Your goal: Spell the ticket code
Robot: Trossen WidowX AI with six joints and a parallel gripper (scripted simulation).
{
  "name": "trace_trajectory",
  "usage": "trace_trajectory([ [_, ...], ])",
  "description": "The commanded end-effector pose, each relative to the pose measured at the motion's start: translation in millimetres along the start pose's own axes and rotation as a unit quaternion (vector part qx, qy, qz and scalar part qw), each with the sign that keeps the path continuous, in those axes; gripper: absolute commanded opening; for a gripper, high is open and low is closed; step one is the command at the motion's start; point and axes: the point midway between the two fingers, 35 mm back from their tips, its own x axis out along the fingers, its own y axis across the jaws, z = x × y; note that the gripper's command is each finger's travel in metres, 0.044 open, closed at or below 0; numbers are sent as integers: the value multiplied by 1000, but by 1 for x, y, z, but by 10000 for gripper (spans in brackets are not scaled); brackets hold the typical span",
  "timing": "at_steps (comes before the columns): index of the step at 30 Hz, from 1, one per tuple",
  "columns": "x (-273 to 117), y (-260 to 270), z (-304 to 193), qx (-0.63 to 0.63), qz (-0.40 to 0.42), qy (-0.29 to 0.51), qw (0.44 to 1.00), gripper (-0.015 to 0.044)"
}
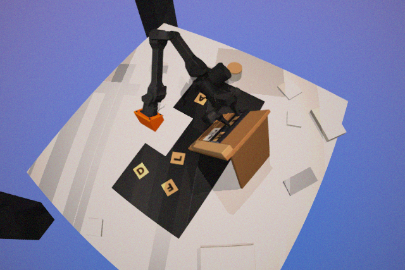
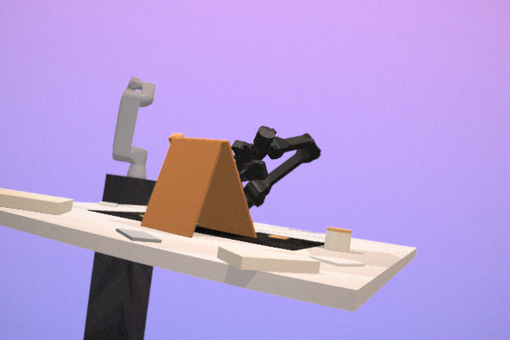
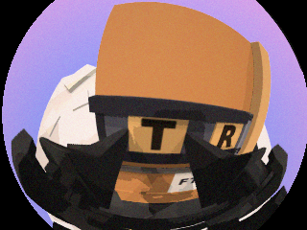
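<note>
My gripper [image 1: 233,118] [image 3: 156,134] is shut on the T tile [image 3: 159,147], which stands upright in the rail [image 3: 144,102] on the sloping board [image 1: 250,129] [image 2: 183,184] [image 3: 173,53]. The R tile [image 3: 224,135] sits in the rail near the end block [image 3: 262,86], with a gap between it and T partly behind a finger. The ticket [image 1: 211,134] [image 3: 180,183] is partly hidden in the wrist view; it starts with F, and the rest is unclear. Loose tiles lie on the dark mat [image 1: 183,221]: A [image 1: 200,98], L [image 1: 177,158], D [image 1: 140,171] and F [image 1: 169,187].
A round tub [image 1: 234,68] [image 2: 338,240] stands behind the arm. Pale blocks [image 1: 328,124] [image 2: 280,262] and a grey slab [image 1: 300,181] [image 2: 138,235] lie beyond the board, near the counter edge. The arm's orange base [image 1: 150,121] is left of the board in the top view.
</note>
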Motion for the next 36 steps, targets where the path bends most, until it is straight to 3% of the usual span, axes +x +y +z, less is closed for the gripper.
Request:
trace_trajectory([
  [1,1,-5,-2,-2,0,3,1000,0],
  [36,1,-28,-2,-2,-1,3,1000,0],
])
